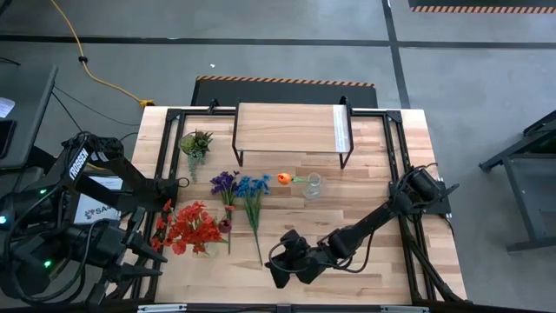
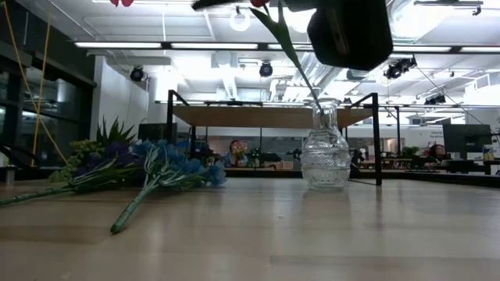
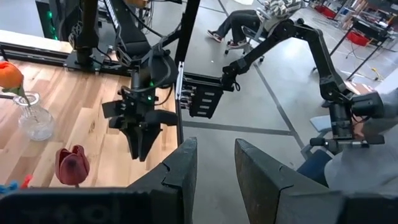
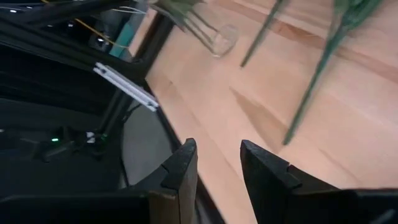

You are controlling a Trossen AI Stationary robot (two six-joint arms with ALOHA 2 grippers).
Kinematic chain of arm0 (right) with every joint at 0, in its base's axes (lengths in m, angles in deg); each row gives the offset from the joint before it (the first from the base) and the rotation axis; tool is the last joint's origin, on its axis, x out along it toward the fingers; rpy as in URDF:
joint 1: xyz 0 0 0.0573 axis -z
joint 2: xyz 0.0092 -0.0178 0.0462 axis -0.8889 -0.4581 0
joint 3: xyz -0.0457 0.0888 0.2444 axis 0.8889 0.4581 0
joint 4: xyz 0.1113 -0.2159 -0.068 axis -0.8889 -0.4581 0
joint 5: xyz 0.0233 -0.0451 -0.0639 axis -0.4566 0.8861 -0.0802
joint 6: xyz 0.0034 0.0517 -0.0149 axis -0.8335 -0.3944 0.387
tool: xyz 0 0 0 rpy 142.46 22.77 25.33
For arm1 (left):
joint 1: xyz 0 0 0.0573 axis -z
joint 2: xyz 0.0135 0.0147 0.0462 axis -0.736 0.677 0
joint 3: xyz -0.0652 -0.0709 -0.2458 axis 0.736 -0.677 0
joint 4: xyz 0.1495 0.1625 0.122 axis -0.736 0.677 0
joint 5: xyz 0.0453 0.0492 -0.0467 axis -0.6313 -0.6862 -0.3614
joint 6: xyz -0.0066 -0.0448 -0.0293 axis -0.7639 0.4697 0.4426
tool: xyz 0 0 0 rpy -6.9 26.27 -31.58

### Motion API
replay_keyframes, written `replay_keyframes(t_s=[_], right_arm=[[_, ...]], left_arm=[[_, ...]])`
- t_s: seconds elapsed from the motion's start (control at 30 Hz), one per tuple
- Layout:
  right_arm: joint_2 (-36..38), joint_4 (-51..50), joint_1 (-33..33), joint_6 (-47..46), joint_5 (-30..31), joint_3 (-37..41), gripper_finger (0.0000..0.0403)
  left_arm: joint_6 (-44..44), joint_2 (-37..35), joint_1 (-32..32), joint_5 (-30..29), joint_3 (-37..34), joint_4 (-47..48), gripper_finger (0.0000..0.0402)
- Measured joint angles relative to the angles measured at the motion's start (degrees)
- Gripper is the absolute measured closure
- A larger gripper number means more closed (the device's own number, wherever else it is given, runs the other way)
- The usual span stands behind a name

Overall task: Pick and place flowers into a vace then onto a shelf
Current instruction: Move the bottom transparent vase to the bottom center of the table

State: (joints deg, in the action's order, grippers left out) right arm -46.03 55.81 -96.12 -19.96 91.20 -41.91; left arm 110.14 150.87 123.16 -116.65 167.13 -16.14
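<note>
The right claw (image 1: 280, 263) is hovering low over the near edge of the surface (image 1: 382, 200), its 2 fingers (image 4: 180, 171) standing apart with nothing between them. Just beside it, toward the left arm, the stems of the blue flowers (image 1: 253, 187) are lying flat, their blooms pointing away toward the shelf (image 1: 287, 129). The purple flowers (image 1: 224, 183) are lying next to the blue ones, farther from this claw, and the red flowers (image 1: 193, 228) are heaped farther still, close to the left arm.

Beyond the right claw, between it and the shelf, the clear glass vase (image 1: 314, 185) is standing upright, holding 1 orange flower (image 1: 284, 179) whose bloom is leaning out toward the blue blooms.

The left claw (image 3: 212, 163) is sitting off the surface's left edge, fingers apart and empty, with a red bloom (image 3: 71, 165) showing just ahead of it.

A small green spiky plant (image 1: 195, 143) is standing near the shelf's left legs, well apart from both claws.
</note>
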Motion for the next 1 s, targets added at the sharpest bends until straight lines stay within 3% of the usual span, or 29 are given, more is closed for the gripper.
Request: replay_keyframes(t_s=[0.63,1.0], right_arm=[[0.0,6.2,2.3,7.7,-3.7,0.0,0.0289],[0.0,2.7,4.7,8.5,-6.2,0.0,0.0289]], left_arm=[[-1.3,0.0,0.0,0.6,0.0,0.0,0.0259],[-1.5,0.0,0.0,0.6,0.0,0.0,0.0259]])
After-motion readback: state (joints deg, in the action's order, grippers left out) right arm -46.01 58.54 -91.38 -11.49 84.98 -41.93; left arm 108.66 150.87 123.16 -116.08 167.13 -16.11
